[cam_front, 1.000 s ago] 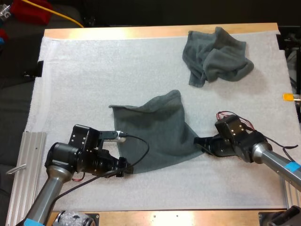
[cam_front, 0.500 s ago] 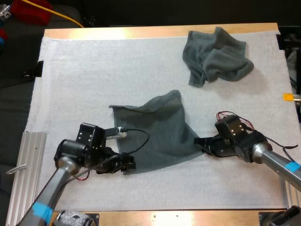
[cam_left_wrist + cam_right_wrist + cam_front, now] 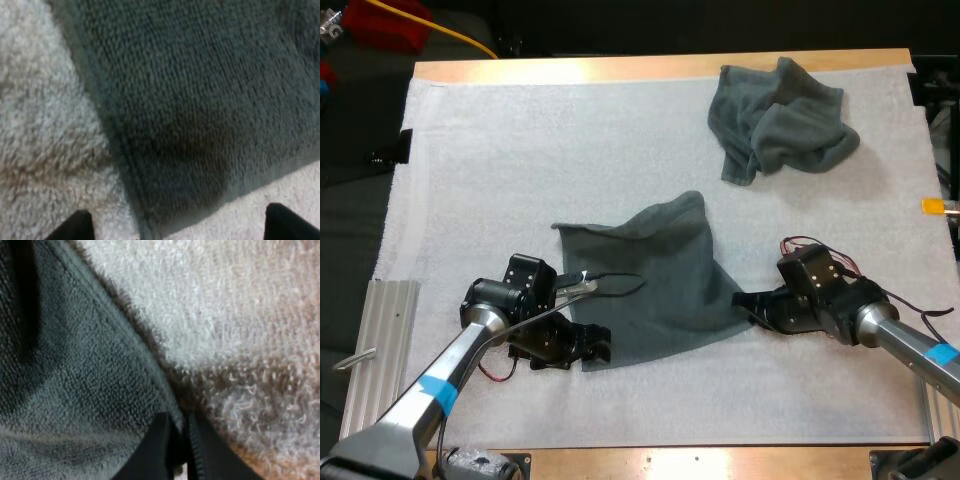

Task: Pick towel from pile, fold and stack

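A dark grey-green towel (image 3: 655, 280) lies partly spread on the white mat (image 3: 520, 170) in the high view. At its near left corner sits my left gripper (image 3: 594, 346). The left wrist view has that gripper (image 3: 180, 226) open, fingertips (image 3: 75, 227) wide apart with the towel's hemmed corner (image 3: 190, 150) lying between them. My right gripper (image 3: 746, 303) is at the towel's right corner. In the right wrist view this gripper (image 3: 184, 442) is shut, pinching the towel's edge (image 3: 100, 390). A crumpled towel (image 3: 778, 118) rests at the far right of the mat.
A ribbed metal rail (image 3: 375, 360) runs along the mat's near left side. Wooden table edges (image 3: 660, 66) border the mat at the far and near sides. A red object with a yellow cable (image 3: 390, 22) lies beyond the far left corner.
My left arm has lowered its gripper at the towel's near left corner. The right gripper and both towels have stayed put.
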